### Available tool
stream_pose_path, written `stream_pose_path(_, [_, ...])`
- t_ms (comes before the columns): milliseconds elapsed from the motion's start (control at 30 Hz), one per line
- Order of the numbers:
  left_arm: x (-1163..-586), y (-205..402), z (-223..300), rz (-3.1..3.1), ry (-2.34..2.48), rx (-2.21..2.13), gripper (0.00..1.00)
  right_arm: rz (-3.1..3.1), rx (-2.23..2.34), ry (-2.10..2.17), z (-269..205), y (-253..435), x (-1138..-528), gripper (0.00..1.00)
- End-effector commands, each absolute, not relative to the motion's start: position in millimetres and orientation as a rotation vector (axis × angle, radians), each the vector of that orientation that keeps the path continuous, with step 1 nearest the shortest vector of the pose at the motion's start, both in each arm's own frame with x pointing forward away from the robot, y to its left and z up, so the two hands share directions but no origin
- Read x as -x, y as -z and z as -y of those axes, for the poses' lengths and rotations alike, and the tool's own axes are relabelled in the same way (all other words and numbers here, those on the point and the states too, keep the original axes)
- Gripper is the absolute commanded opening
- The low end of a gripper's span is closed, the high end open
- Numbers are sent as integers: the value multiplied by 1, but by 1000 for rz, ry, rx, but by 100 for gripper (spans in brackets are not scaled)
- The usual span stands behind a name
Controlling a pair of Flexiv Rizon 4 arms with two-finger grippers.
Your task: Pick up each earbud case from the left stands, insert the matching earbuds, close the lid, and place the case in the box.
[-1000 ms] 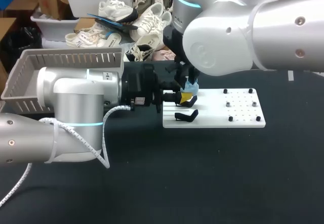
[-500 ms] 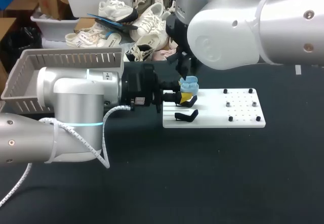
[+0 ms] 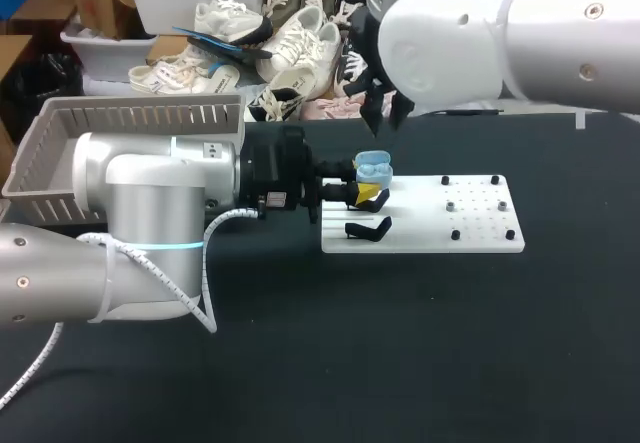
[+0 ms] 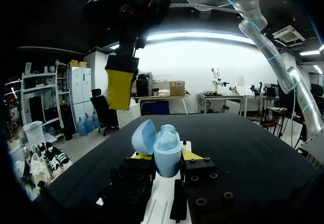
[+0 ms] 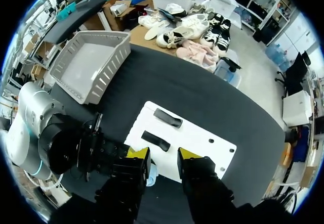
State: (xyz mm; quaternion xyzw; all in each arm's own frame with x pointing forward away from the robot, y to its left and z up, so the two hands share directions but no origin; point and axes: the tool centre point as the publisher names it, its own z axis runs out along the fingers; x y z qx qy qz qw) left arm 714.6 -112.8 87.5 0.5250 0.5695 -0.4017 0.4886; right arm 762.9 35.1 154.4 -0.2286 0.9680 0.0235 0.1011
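Our left gripper [image 3: 366,192] clamps the open-lidded blue earbud case [image 3: 374,170] just over the white stand board [image 3: 480,228]; our right gripper [image 3: 385,113] hangs above, fingers apart, empty. Risk: an off-centre lid push could twist the case loose.

Gripper [image 5: 163,155] spread open, empty, over white board [image 5: 202,138] with two black stands [image 5: 167,118]; case [image 5: 152,173] mostly hidden beside one finger; box [image 5: 88,64] at counter [image 5: 152,82] edge.

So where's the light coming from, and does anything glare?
Left wrist view: bright room lights glare behind the blue earbud case, leaving the left fingers beside it dark. Head view: overhead light shines off the right arm's white shell.
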Motion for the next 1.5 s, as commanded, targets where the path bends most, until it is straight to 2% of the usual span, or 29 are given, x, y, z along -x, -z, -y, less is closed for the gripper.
stream_pose_path(33, [-713,-87,113,-1383,971,-1271,0,-2894,675,-61,-39,-149,-772,33])
stream_pose_path(600, [-713,-87,113,-1383,971,-1271,0,-2934,683,-58,-37,-132,-752,30])
stream_pose_path(1500, [-713,-87,113,-1383,971,-1271,0,-2926,614,-144,-37,-150,-726,30])
